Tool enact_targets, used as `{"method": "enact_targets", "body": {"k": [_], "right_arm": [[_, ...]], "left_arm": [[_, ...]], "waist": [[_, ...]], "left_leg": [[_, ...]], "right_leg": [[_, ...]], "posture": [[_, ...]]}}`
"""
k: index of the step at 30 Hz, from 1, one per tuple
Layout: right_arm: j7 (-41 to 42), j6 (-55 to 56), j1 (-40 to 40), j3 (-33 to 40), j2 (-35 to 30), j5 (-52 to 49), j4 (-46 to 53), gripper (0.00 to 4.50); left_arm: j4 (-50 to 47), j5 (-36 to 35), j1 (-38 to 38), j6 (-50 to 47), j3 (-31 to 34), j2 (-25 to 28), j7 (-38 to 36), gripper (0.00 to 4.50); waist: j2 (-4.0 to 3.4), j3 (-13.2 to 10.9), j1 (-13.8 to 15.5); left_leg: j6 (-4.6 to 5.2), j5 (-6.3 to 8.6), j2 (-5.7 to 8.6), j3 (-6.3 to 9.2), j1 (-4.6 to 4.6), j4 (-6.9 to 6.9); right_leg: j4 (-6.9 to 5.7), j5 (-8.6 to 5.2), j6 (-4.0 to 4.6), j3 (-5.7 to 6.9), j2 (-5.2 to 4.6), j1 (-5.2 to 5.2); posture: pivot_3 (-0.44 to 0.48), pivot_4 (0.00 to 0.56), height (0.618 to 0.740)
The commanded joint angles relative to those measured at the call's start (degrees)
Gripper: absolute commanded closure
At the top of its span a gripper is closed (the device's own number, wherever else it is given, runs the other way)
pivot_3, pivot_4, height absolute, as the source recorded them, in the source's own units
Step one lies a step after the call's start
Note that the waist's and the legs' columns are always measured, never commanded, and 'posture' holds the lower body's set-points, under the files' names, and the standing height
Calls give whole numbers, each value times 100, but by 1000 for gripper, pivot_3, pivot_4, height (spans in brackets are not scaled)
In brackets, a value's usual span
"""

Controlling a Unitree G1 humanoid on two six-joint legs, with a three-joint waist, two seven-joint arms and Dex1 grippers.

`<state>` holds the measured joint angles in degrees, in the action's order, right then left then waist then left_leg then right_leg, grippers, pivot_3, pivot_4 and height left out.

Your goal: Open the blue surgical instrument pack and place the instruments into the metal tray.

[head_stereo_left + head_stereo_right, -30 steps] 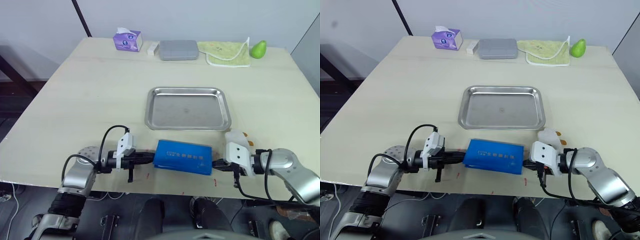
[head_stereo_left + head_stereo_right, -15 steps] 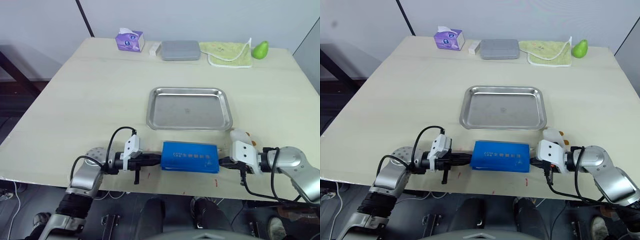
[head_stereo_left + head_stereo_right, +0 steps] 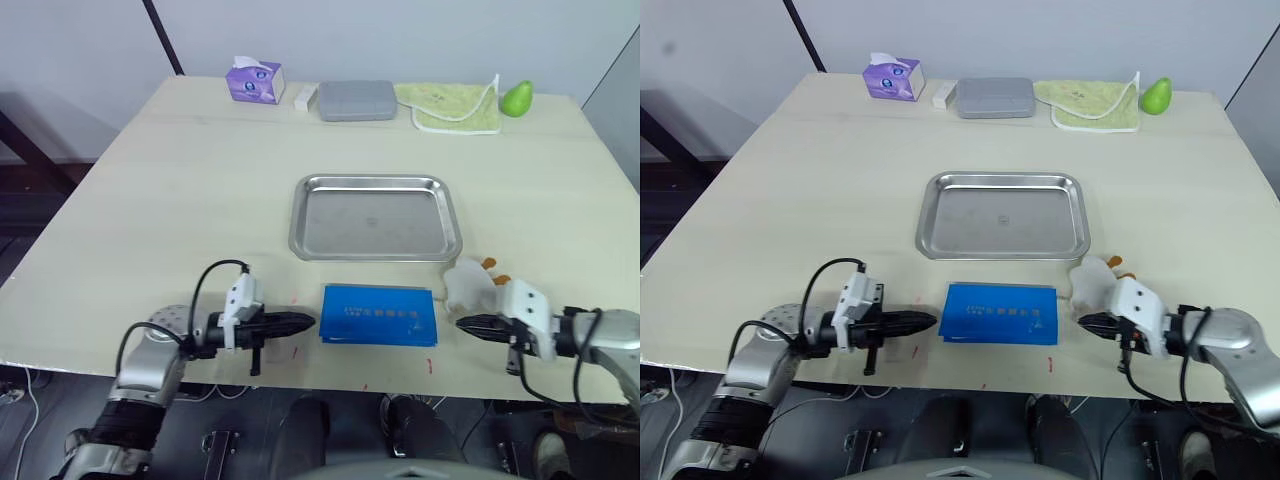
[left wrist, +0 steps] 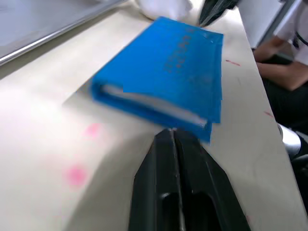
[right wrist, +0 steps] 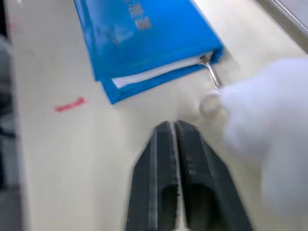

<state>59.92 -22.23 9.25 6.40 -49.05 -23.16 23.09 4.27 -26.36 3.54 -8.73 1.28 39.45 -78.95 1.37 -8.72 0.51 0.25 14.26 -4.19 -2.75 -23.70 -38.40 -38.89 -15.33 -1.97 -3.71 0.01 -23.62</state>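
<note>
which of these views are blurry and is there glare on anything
Right wrist view: soft throughout, the white plush toy beside the flat bright-blue fabric pack just a pale smear. Left wrist view: the pack's far end and the background out of focus. Left eye view: sharp, with a soft sheen, not hard glare, on the shiny stainless-steel rectangular tray.

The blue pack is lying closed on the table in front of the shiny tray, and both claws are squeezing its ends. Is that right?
Not quite. The blue pack does lie closed in front of the shiny tray, but neither claw is squeezing it. In the left eye view, the left claw and the right claw sit shut on the table just off its ends.
</note>
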Motion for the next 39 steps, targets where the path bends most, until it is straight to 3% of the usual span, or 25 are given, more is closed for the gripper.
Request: {"method": "enact_targets", "body": {"k": [1,4,7,12,16,18,21,24,31,34,35,36,39], "right_arm": [[288,176,473,909,46,-637,337,2738],[599,191,1189,1897,162,-1216,541,1187],[705,98,1708,2598,203,-1491,682,0],[817,64,2365,3327,266,-1589,795,0],[611,66,2439,3171,340,-1526,1117,0],[365,113,2338,2770,383,-1306,1431,0],[-121,271,2094,2134,468,-704,1730,0],[-486,620,1693,1092,594,38,1942,0],[-886,942,357,-902,818,1287,1328,0],[-934,962,-63,-1290,906,1493,1034,662],[-960,1043,-152,-1383,915,1611,950,1113],[-991,1123,-229,-1467,927,1703,870,1952],[-1097,1436,-386,-1719,953,2056,649,2121]], "left_arm": [[-75,-442,-151,-210,475,215,-172,2811],[-114,-735,-319,-437,916,445,-217,1340],[-162,-836,-481,-540,1167,610,-232,80],[-287,-1031,-709,-755,1525,729,-180,30],[-601,-1214,-742,-1047,1580,723,-70,30],[-801,-1009,-728,-664,1552,566,88,30],[-1020,-1100,-780,-843,1530,507,199,30],[-1236,-1185,-732,-802,1452,485,67,30],[-1586,-1558,-473,-1076,1124,636,-573,30],[-1647,-1485,-381,-1045,951,615,-615,0],[-1655,-1480,-361,-1050,917,607,-608,0],[-1659,-1479,-332,-1066,887,596,-586,0],[-1700,-1460,-306,-1094,797,557,-534,0]], "waist": [[-1,0,1],[0,-1,26],[0,-1,20],[-1,0,13],[-1,1,13],[0,1,12],[-3,0,9],[3,1,9],[3,1,12],[2,0,7],[0,-1,15],[0,-1,17],[0,-1,13]], "left_leg": [[0,0,1,-2,1,-1],[0,0,1,0,0,0],[0,0,0,2,-1,2],[0,0,0,-2,6,2],[0,0,-1,-1,5,3],[0,0,-1,-1,5,3],[0,0,-1,-1,4,3],[-1,0,-1,0,3,3],[-1,0,2,-4,-1,1],[-1,0,0,-4,2,0],[-1,0,0,-4,2,-1],[-1,0,1,-2,1,1],[0,0,0,-2,0,1]], "right_leg": [[-1,0,-1,-2,-2,0],[1,-1,-1,2,-3,1],[2,-2,-1,4,-3,1],[1,-16,-10,0,-5,3],[2,-16,-9,1,-5,3],[2,-18,-6,1,-5,2],[1,-15,-6,0,-4,2],[2,-12,-8,1,-3,1],[4,-15,14,-1,-6,-3],[2,-16,15,-1,-3,-3],[0,-16,15,-1,-3,-3],[0,-13,17,0,-2,-3],[2,-8,10,0,-1,-3]], "posture": [[0,150,740],[0,150,740],[0,150,740],[0,150,740],[0,150,740],[0,150,740],[0,150,740],[0,150,740],[0,150,740],[0,150,740],[0,150,740],[0,150,740],[0,150,740]]}}
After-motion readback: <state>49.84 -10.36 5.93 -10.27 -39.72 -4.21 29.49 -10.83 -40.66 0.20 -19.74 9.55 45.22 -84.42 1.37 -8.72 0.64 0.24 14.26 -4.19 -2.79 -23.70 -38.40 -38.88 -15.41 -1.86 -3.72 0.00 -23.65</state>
